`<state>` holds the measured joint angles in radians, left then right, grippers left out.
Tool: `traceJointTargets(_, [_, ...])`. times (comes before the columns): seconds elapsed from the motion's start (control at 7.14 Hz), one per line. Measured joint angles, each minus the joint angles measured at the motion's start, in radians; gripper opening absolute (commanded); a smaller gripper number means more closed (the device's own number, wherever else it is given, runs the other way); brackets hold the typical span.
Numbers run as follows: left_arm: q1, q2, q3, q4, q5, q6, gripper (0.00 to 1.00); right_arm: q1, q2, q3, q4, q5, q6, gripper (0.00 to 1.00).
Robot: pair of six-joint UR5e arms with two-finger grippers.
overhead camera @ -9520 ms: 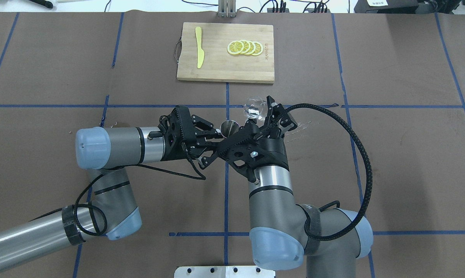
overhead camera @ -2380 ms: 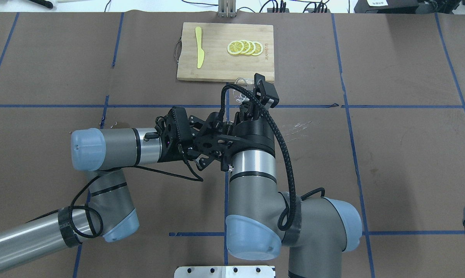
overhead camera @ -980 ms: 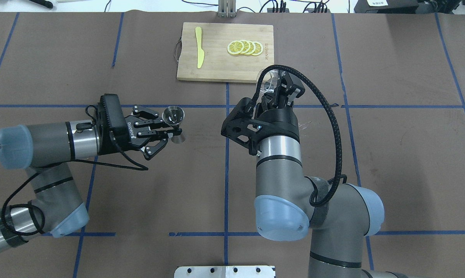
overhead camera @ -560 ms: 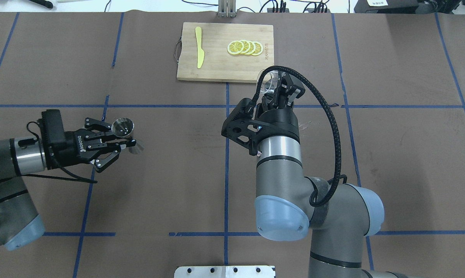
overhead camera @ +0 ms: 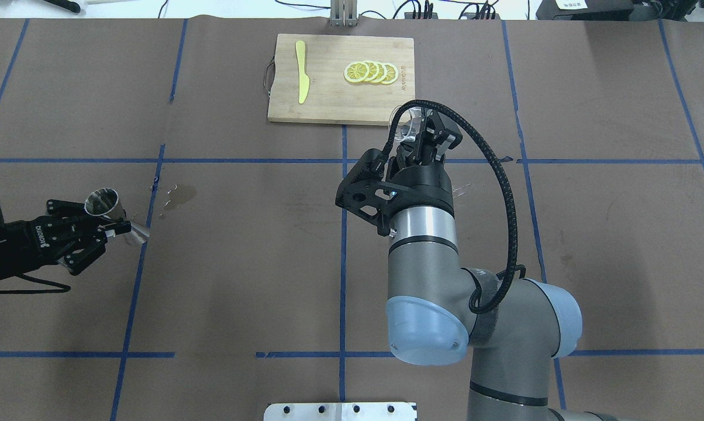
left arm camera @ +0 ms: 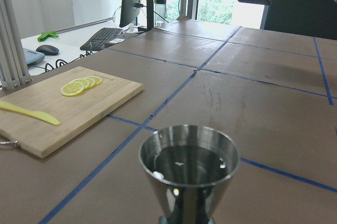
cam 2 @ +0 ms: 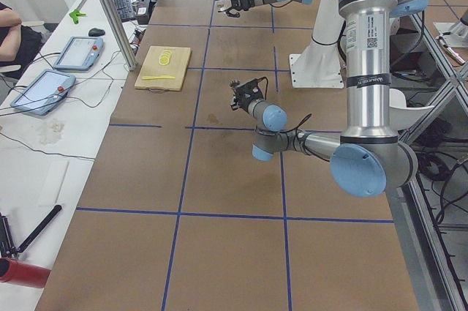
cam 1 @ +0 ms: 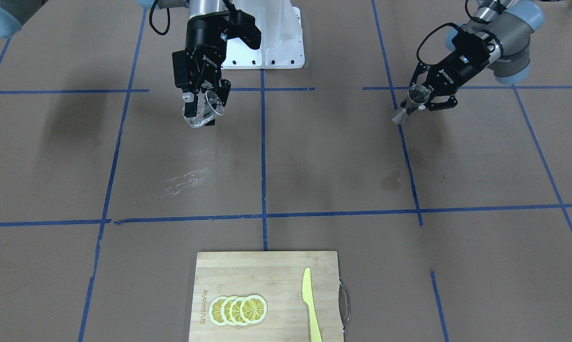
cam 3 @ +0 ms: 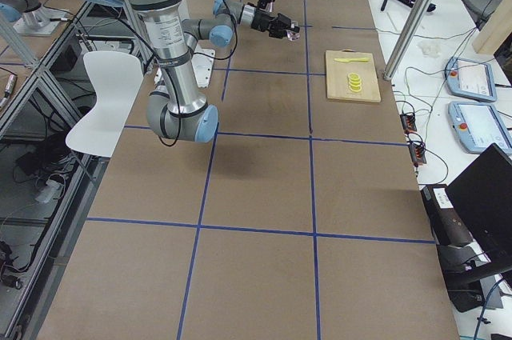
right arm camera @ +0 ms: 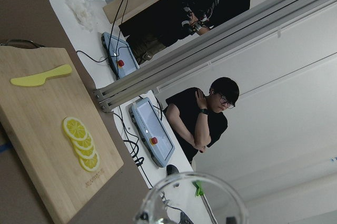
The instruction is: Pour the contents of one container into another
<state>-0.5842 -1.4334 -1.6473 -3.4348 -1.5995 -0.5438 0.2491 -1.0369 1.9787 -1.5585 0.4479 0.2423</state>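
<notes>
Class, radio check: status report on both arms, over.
Left tool shut on jigger, liquid inside. Right tool shut on glass tumbler, aloft. Wet patch on table near jigger.

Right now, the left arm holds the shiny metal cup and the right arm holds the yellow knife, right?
No. The right gripper holds the clear glass; the yellow knife lies on the board, the front-facing view shows. The left gripper does hold the metal cup.

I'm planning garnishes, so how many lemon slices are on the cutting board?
4 lemon slices, overlapping in one row on the cutting board, toward its printed end, apart from the yellow knife. One underneath could be hidden.
</notes>
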Motion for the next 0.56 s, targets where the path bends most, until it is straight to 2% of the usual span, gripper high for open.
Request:
traceJointTargets(0.14, [0.004,0.035,0.0,-0.025,0.08,-0.037,0.0,0.0,0.0,0.0,0.0,0.0,0.0,0.0])
traceJointTargets(0.56, [0.051,0.092,0.003,-0.057,0.24,-0.118,0.0,0.001,0.0,0.0,0.0,0.0,0.0,0.0])
